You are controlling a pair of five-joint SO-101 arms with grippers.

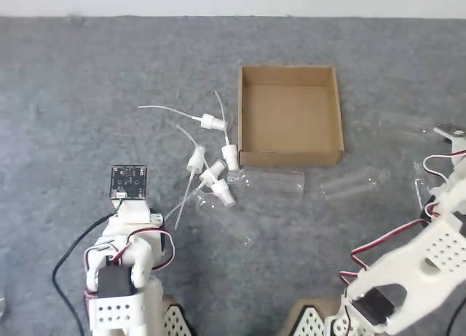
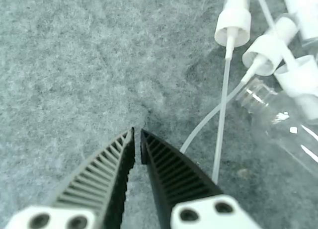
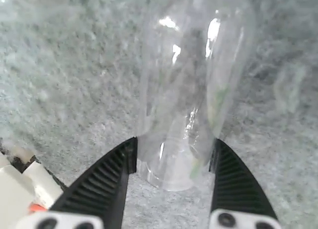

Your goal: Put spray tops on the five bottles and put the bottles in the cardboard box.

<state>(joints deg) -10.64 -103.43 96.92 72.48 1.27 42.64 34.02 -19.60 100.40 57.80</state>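
The open cardboard box (image 1: pixel 291 155) stands at the back middle and holds nothing. Several white spray tops (image 1: pixel 211 165) with long tubes lie in a cluster left of it. Clear bottles lie on the carpet: one in front of the box (image 1: pixel 271 184), one further right (image 1: pixel 354 184), one near the tops (image 1: pixel 224 218). My left gripper (image 2: pixel 137 133) is shut over bare carpet, short of the spray tops (image 2: pixel 232 26) and a clear bottle (image 2: pixel 283 124). My right gripper (image 3: pixel 173 143) is closing around a clear bottle (image 3: pixel 186 90), one jaw on each side.
Grey carpet covers the whole table. Another clear bottle (image 1: pixel 404 121) lies right of the box. The left arm (image 1: pixel 124 270) stands at the front left and the right arm (image 1: pixel 415 263) at the front right, with red and black cables looping off both.
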